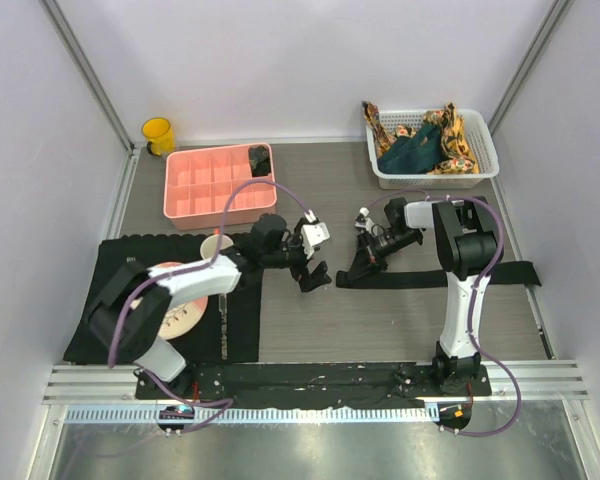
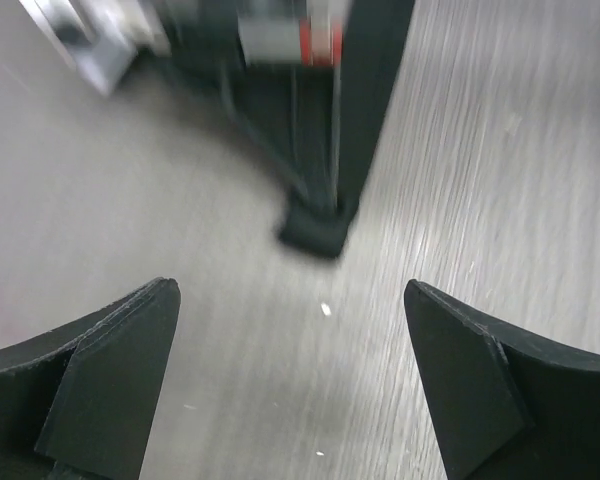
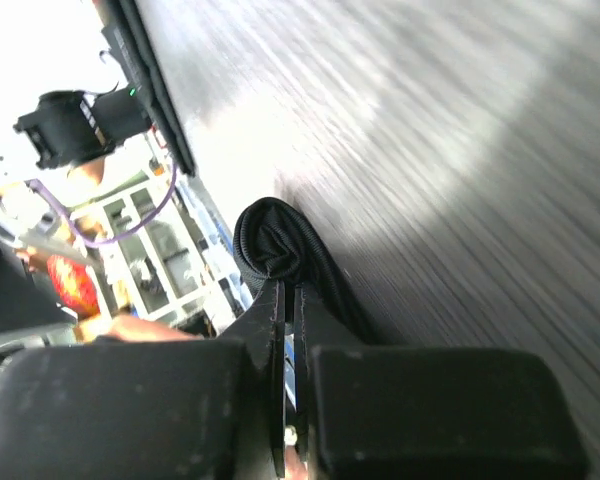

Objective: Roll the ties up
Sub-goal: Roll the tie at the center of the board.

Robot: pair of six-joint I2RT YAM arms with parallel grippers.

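White walls are seen around a gray, wood-patterned counter [image 1: 380, 320]. Across its right half, a little below the middle of the top view, the black tie [image 1: 510, 272] is laid out flat as a long strip that reaches the right edge of the counter. More ties [image 1: 425, 148], dark teal and orange-yellow patterned, are heaped in a white basket [image 1: 430, 180] at the upper right. A pink tray [image 1: 195, 190] is placed at the upper left.

The black tie is judged to be light, soft and limp, with a smooth cloth that may slip. A roll begun at its end is expected to spring loose if it is not held. It is best taken at the very end, across the full width, so that the roll is made even.

The right gripper [image 3: 288, 285] is pressed together on the left end of the black tie, and a small loop of cloth is curled at its fingertips in the right wrist view. The right arm is bent at the elbow and stretched toward the centre of the frame, with the wrist low over the counter. The left gripper [image 2: 290, 292] is spread wide and nothing is held in it. It is pointed down at the counter, and a narrow folded tip of black cloth is seen ahead of it, apart from the fingers. The left arm is reached from the lower left, over a black mat [image 1: 245, 335], toward the centre.
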